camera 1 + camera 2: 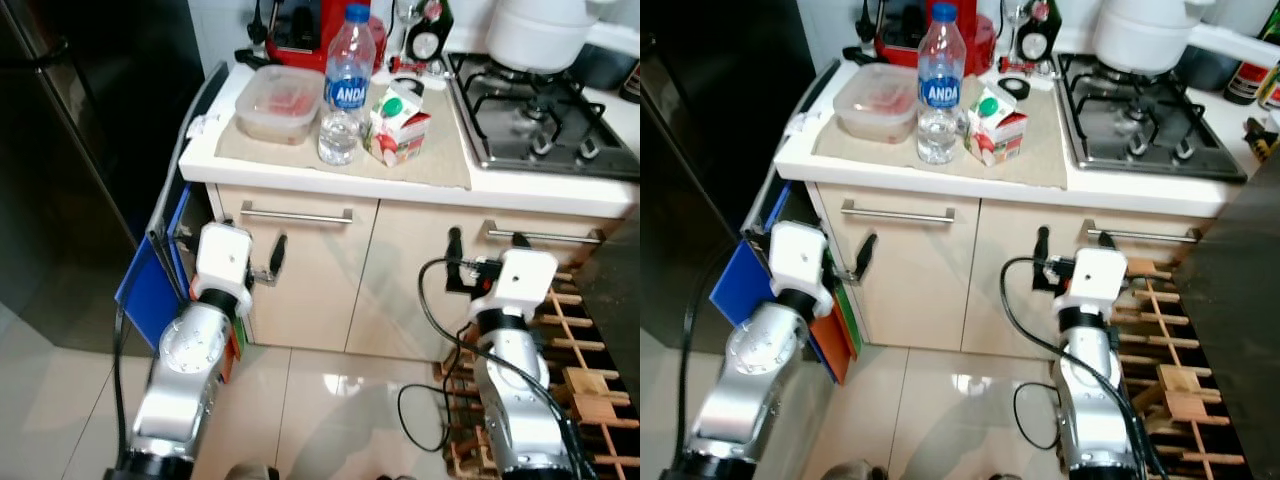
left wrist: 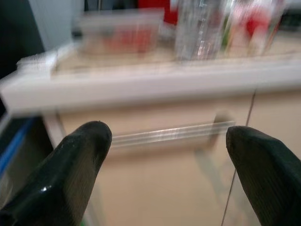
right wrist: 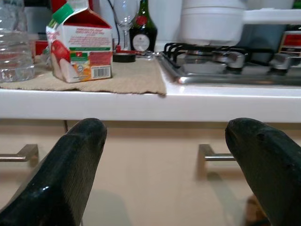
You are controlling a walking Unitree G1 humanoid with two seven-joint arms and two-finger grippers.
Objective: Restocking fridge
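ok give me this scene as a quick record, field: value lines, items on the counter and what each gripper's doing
counter mat: beige mat under the three items
container: clear lidded food container, on the mat's left end
bottle: water bottle, upright, right of the container
carton: small juice carton, right of the bottle
stove: gas hob with white pot
left gripper: open, empty, below the counter edge by the drawer handle
right gripper: open, empty, before the cabinet front

A blue label is borne by the clear plastic water bottle [image 1: 345, 85]. The white juice carton [image 1: 397, 124], red-printed and green-capped, is set on a beige woven mat [image 1: 440, 155].
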